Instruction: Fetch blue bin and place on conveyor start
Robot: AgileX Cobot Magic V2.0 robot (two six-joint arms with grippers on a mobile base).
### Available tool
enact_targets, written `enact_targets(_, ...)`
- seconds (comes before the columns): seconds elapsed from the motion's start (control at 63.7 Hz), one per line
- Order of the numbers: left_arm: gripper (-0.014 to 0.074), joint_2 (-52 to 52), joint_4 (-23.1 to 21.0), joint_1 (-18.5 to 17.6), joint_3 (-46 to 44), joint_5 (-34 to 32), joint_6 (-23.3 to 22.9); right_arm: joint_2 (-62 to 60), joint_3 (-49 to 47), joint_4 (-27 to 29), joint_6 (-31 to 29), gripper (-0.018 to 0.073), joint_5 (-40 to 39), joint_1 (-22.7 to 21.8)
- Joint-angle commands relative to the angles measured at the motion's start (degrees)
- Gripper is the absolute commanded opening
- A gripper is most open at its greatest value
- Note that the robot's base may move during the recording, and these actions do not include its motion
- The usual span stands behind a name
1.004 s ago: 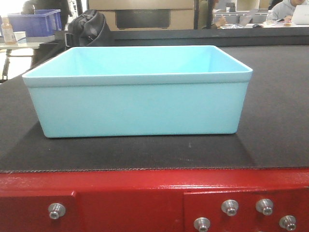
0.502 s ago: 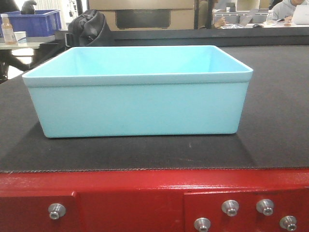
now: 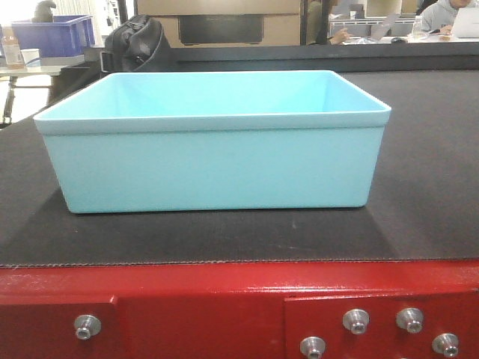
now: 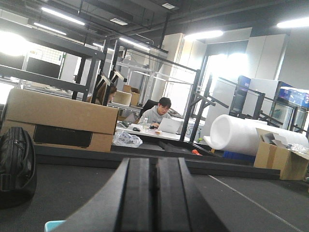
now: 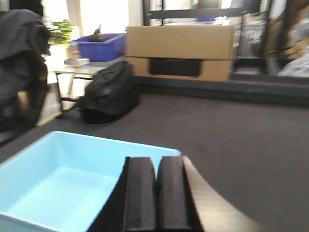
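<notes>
One blue bin [image 3: 213, 146] sitting upright on conveyor start [image 3: 224, 239], empty. Both pincers, left [image 4: 155, 193] and right [image 5: 155, 193], pressed together, holding nothing.

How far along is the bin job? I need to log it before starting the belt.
Done, by the look of it: the bin sits flat on the black belt, just behind the red frame at its end. In hand: nothing; the left gripper and right gripper are both shut and empty, the right one above the bin's rim. Left: apparently only pulling the arms clear.
</notes>
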Motion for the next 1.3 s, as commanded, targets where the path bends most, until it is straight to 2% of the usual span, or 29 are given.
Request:
enact_targets(0.0,-0.0111,-0.4,-0.2,0.0,0.0,-0.6,0.4,-3.6,3.0,8.3,-13.4,-0.0162,-1.4,-5.8)
enact_targets(0.063,-0.0111,-0.4,-0.2,0.0,0.0,-0.6,0.4,-6.3,6.0,12.1,-19.2,-0.0162,-2.2,-10.1)
enact_targets(0.204,-0.0111,-0.4,-0.2,0.0,0.0,-0.6,0.4,-12.4,12.7,12.5,-19.3,-0.0162,-3.0,-16.8)
enact_targets(0.345,-0.0111,-0.4,-0.2,0.0,0.0,-0.6,0.4,-20.3,19.6,13.4,-19.3,-0.0162,-3.3,-20.4)
enact_targets(0.502,-0.0111,-0.4,-0.2,0.0,0.0,-0.6,0.4,-28.6,25.8,13.4,-19.3,-0.0162,-3.3,-20.5)
enact_targets(0.706,-0.0111,-0.5,-0.2,0.0,0.0,-0.6,0.4,-28.6,30.4,13.4,-17.1,-0.0162,-4.4,-18.5)
enact_targets(0.784,-0.0111,-0.5,-0.2,0.0,0.0,-0.6,0.4,-28.6,32.4,13.4,-17.1,-0.0162,-7.8,-17.2)
enact_targets(0.831,-0.0111,-0.5,-0.2,0.0,0.0,-0.6,0.4,-28.6,32.4,13.4,-17.1,-0.0162,-10.3,-16.7)
enact_targets(0.91,-0.0111,-0.5,-0.2,0.0,0.0,-0.6,0.4,-28.6,32.4,13.4,-17.1,-0.0162,-7.8,-16.4)
enact_targets(1.286,-0.0111,-0.5,-0.2,0.0,0.0,-0.7,0.4,-28.6,32.4,13.4,-17.1,-0.0162,-7.6,-16.4)
